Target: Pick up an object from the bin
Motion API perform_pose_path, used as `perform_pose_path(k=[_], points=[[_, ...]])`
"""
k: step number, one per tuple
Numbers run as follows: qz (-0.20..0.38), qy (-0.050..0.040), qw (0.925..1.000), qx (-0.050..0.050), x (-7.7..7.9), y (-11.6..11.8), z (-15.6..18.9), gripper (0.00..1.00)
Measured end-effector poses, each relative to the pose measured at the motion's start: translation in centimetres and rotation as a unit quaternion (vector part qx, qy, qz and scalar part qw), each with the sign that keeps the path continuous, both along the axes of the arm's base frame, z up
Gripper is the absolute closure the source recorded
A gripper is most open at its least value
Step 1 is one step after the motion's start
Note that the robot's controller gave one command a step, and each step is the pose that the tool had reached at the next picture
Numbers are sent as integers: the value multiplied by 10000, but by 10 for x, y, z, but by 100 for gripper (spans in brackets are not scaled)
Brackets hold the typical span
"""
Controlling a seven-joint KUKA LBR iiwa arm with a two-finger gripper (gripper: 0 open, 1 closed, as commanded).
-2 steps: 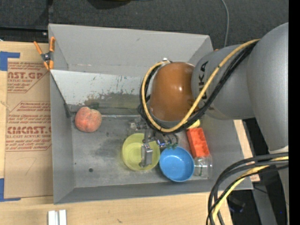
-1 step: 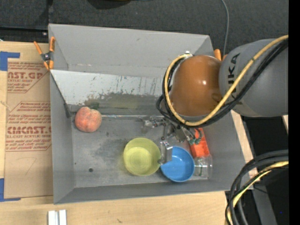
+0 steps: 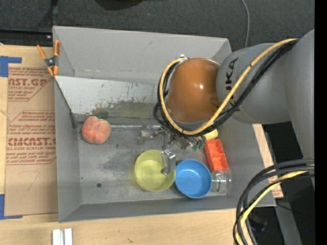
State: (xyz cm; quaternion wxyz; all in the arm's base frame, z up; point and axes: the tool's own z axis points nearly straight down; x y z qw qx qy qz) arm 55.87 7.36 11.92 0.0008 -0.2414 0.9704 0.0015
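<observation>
Where the fingers [image 3: 167, 160] hang, yellow bowl [image 3: 144, 176] lies beneath.

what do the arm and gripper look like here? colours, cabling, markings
The arm is pale grey and rounded, with dark lettering near the wrist; "KA" is readable. A glossy orange-brown dome cover sits over the wrist. Yellow and black cables run along the arm and loop round the cover. The gripper below it is small, bare silvery metal.

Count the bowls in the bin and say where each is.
2. The yellow-green bowl lies at the lower middle of the bin, under the gripper; the blue bowl sits just to its right. The arm may hide others.
</observation>
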Motion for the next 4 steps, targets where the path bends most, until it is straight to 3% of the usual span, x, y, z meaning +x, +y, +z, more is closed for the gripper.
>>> perform_pose_path(k=[1,2,4], points=[[2256,-297,9738,-3,-61,-45,-39,0],[2579,-32,9662,20,0,27,-48,100],[2577,-31,9662,20,1,27,-49,100]])
